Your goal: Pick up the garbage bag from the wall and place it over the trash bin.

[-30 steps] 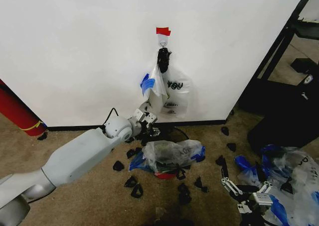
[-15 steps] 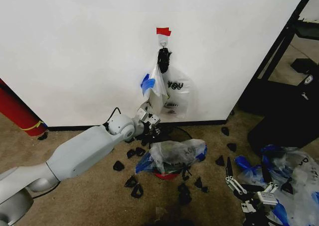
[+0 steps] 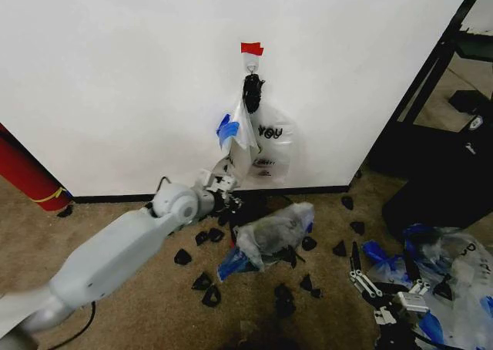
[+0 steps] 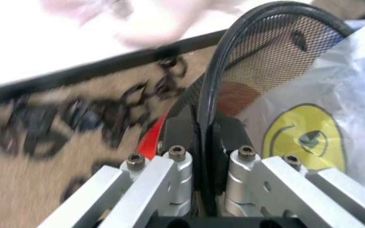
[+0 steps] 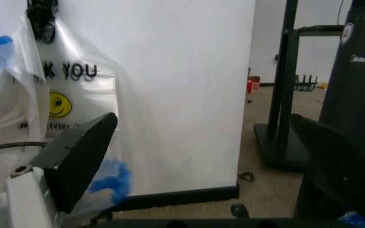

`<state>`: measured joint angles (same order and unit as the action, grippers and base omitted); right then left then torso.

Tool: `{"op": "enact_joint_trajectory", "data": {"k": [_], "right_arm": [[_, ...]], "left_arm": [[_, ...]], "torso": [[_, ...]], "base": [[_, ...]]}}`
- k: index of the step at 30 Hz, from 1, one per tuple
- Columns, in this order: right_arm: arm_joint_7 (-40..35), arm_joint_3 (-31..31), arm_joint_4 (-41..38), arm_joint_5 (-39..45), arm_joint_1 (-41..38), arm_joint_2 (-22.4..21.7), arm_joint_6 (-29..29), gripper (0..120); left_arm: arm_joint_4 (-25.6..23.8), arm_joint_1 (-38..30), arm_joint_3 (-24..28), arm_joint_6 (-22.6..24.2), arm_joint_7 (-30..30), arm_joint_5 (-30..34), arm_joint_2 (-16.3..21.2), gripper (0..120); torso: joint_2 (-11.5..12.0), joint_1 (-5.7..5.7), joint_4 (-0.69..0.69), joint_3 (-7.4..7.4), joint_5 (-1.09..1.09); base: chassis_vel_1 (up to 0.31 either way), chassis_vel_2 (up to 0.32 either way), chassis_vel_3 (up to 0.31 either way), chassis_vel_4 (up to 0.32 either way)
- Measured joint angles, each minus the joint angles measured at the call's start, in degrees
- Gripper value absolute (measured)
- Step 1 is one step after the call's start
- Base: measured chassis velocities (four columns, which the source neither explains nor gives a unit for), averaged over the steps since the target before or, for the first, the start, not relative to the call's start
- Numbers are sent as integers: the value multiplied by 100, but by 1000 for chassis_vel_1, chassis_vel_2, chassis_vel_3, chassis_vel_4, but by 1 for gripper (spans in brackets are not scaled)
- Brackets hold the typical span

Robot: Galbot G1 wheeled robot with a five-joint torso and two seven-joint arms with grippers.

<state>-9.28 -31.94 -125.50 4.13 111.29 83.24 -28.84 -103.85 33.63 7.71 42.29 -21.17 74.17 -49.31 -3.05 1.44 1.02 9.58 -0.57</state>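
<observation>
The garbage bag (image 3: 271, 236), translucent with blue patches, lies draped over the trash bin on the carpet below the wall (image 3: 115, 72). The left wrist view shows its yellow smiley mark (image 4: 300, 137) beside the bin's black mesh wall (image 4: 271, 57). My left gripper (image 3: 229, 200) (image 4: 205, 130) is shut on the bin's thin black rim, on the side facing the wall. The bin leans over, and in the head view the bag covers most of it. My right gripper (image 3: 379, 277) (image 5: 201, 166) hangs open low at the right, away from the bin.
A whiter "YOU" bag (image 3: 271, 146) and a blue-patched bag (image 3: 229, 130) hang from the hook under the red tape (image 3: 251, 48). Black scraps (image 3: 206, 288) litter the carpet. A heap of plastic bags (image 3: 451, 281) lies at the right, a red cylinder (image 3: 27, 173) at the left, a black rack (image 3: 431, 80) beyond the wall's corner.
My left arm has swung and pulled the bin's rim, so the bagged bin has tipped and shifted; a little of its red base band still shows. The right gripper has hardly moved.
</observation>
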Motion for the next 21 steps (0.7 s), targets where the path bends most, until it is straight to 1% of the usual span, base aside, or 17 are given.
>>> {"op": "enact_joint_trajectory", "data": {"k": [4, 6, 8, 9, 11, 13, 14, 18, 19, 21], "right_arm": [[-8, 30, 41, -142, -161, -83, 149, 100], [-13, 41, 39, -145, -184, -98, 194, 100], [-27, 62, 26, -148, -259, -150, 320, 100], [-29, 68, 20, -164, -307, -185, 381, 100], [-30, 75, 11, -216, -353, -224, 434, 100], [-30, 79, 6, -233, -365, -233, 448, 100], [-30, 108, -18, -275, -399, -252, 505, 100], [-38, 208, -65, -356, -456, -274, 633, 100], [-38, 208, -65, -356, -456, -274, 633, 100], [-48, 250, -92, -394, -471, -283, 680, 100]], "left_arm": [[-366, 753, -574, -297, -690, 449, 85, 3], [-414, 874, -654, -365, -802, 501, 85, 3], [-557, 1306, -884, -659, -1053, 578, 97, 3], [-639, 1578, -1020, -838, -1077, 495, 102, 3], [-741, 1899, -1188, -1057, -1071, 307, 91, 3], [-766, 1983, -1237, -1124, -1080, 256, 78, 3], [-830, 2230, -1366, -1369, -1137, 95, 13, 3], [-850, 2611, -1443, -1886, -1225, -148, -160, 3], [-850, 2611, -1443, -1886, -1225, -148, -160, 3], [-847, 2723, -1457, -2046, -1268, -221, -228, 3]], "torso": [[0, 0, 2, 0, -1], [0, 0, 2, 0, -1], [0, 0, 2, 0, 0], [0, 0, 1, 0, -1], [0, 0, 0, 0, -1], [0, 0, 0, 0, 0], [0, 0, 1, 0, 0], [0, 0, 2, 0, 0], [0, 0, 2, 0, 0], [0, 0, 2, 0, 0]], "base": [[0, 0, 0, 0], [0, 0, 0, 0], [0, 0, 0, 0], [0, 0, 0, 0], [0, 0, 0, 0], [0, 0, 0, 0], [0, 0, 0, 0], [0, 0, 0, 0], [0, 0, 0, 0], [0, 0, 0, 0]]}}
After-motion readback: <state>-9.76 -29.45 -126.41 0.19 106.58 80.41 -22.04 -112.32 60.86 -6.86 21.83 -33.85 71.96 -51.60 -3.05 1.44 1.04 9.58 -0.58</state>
